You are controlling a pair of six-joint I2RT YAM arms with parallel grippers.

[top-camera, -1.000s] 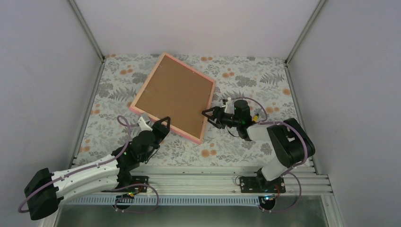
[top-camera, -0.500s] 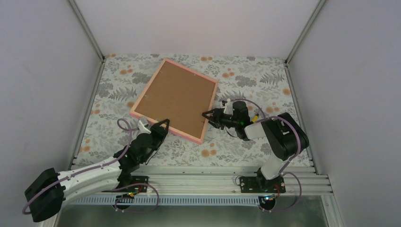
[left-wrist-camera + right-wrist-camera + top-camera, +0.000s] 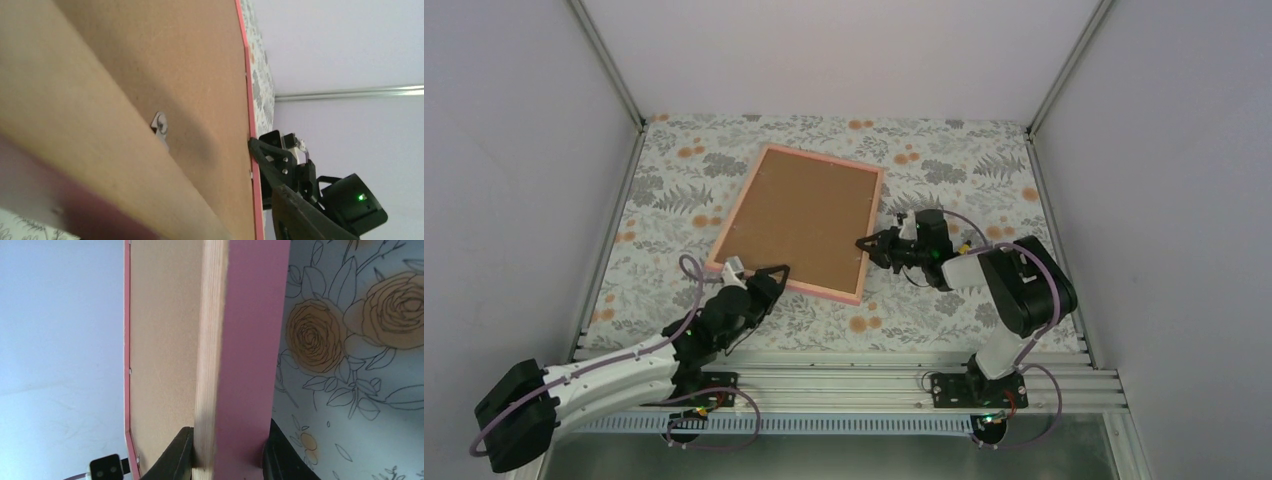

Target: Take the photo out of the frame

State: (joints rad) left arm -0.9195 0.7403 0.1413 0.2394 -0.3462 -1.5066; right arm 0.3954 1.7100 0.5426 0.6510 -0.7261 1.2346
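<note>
The pink frame (image 3: 870, 232) is tilted face down over the floral table, its near side held up, with the brown backing panel (image 3: 799, 218) up. The photo is hidden beneath it. My right gripper (image 3: 869, 245) is shut on the frame's right rail; in the right wrist view (image 3: 227, 447) its jaws press both sides of the pink and bare-wood rail (image 3: 240, 340). My left gripper (image 3: 767, 275) is open at the frame's near rail. In the left wrist view the backing (image 3: 150, 75) fills much of the picture, with a metal turn clip (image 3: 160, 125) on it and my right gripper (image 3: 300, 217) at lower right.
The table has a floral cloth (image 3: 944, 300) and is enclosed by grey walls with aluminium posts (image 3: 609, 65) at the back corners. An aluminium rail (image 3: 844, 375) with the arm bases runs along the near edge.
The frame has turned counterclockwise and now sits squarer to the table, with its far corner drawn nearer. My right gripper closed on the right rail. My left gripper stayed at the near rail.
</note>
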